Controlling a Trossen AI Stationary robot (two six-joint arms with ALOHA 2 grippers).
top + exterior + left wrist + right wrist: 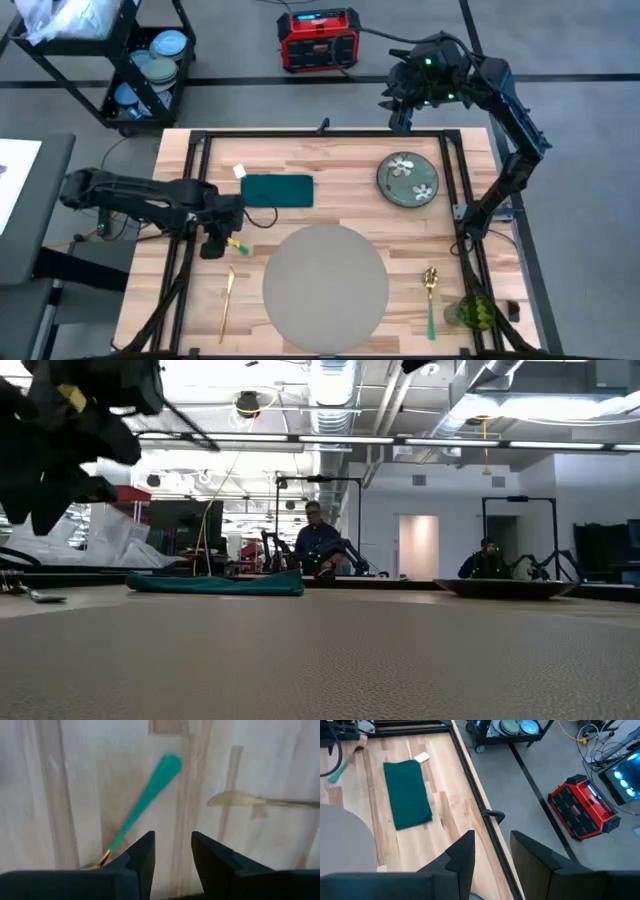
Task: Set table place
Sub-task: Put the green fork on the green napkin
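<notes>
The round grey placemat (325,283) lies on the wooden table (330,160) near its front edge. My left gripper (213,247) hangs left of the mat, its fingers (142,855) a little apart with nothing between them. A teal-handled fork (145,800) lies slantwise beside one finger, and its gold end runs out of sight behind that finger. A gold knife (227,303) lies left of the mat and a teal-handled gold spoon (430,300) right of it. My right gripper (408,95) waits past the table's far edge, fingers a little apart. My left gripper: I cannot tell whether it touches the fork. The fork's gold end (100,861) passes behind the outer side of one finger, which hides any meeting place. Nothing sits between the two fingers.
A dark green napkin (277,190) and a flowered grey-green plate (408,180) lie on the far half of the table. A green glass (475,312) stands at the near right corner. A black cart of dishes (150,60) and a red box (318,40) stand on the floor behind.
</notes>
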